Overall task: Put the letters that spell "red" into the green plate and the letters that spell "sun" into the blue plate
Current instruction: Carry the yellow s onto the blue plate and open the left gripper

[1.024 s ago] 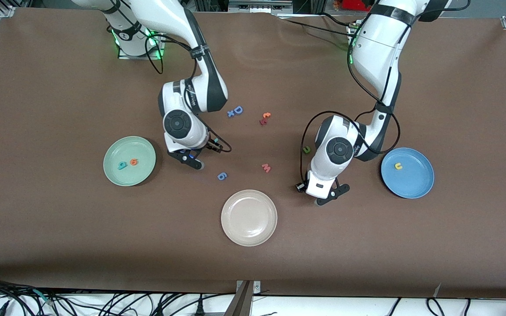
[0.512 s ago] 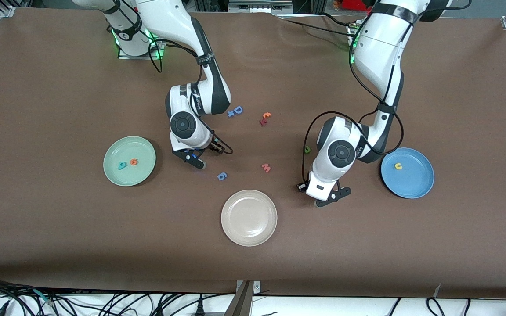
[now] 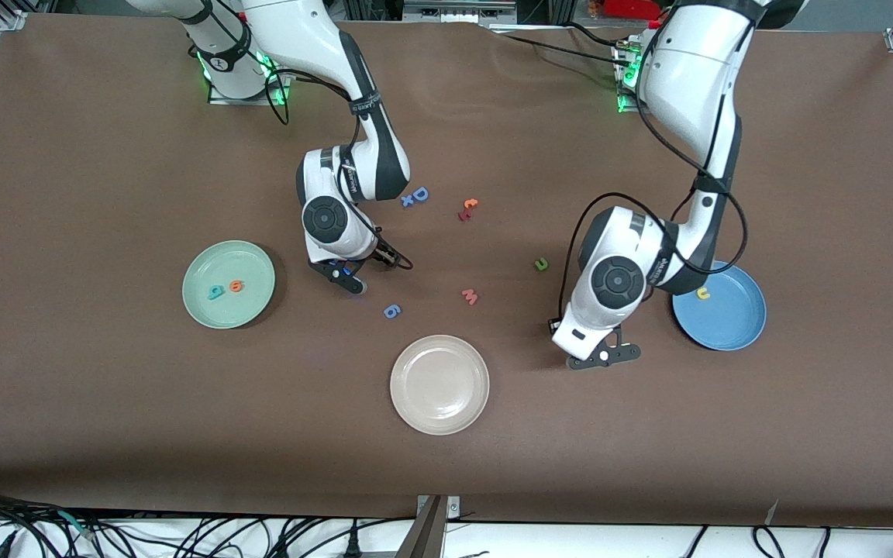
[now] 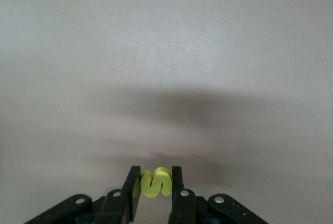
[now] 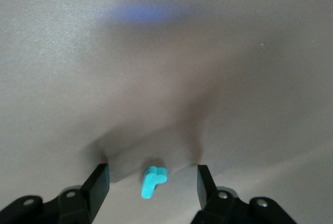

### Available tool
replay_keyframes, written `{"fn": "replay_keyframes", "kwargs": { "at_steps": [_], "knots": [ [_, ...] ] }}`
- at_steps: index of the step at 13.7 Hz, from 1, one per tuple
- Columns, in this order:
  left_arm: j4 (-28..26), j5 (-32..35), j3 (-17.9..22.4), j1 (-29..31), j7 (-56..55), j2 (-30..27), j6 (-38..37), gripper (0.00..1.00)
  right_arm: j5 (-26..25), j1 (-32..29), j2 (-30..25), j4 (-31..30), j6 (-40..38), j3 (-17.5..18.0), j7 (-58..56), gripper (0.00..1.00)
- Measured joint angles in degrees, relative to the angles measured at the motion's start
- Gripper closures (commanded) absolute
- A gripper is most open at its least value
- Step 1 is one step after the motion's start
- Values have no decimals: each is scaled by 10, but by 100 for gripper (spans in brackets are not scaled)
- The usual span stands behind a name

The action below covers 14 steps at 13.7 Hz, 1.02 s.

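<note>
Brown tabletop: left gripper point(image 4: 153, 182), pinching yellow "s" point(image 4: 155, 181), has swung toward blue plate point(image 3: 733, 325); right gripper point(image 5: 151, 185) straddles teal "r" point(image 5: 153, 180), spread, narrowing

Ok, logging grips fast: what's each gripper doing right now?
Left gripper: shut on the yellow "s".
Right gripper: open, fingers either side of the teal "r" on the table.

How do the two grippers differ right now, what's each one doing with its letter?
The left gripper is shut on the yellow s, lifted off the table; the right gripper stands open around the teal r, which lies on the table ungripped. The left gripper is beside the blue plate, the right one beside the green plate. Both point downward.
</note>
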Motion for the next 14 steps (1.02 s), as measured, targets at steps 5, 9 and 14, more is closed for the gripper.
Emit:
{"fn": "replay_keyframes", "kwargs": {
  "at_steps": [5,9,14],
  "knots": [
    [-36,0,2,42,143,-44,-19,81,8,0,-1,-8,22,8,0,30],
    [-112,2,3,83,217,-97,-18,81,8,1,-5,-16,35,12,0,36],
    [-263,41,3,99,253,-178,92,81,8,1,-5,-17,36,13,1,54]
  ]
}}
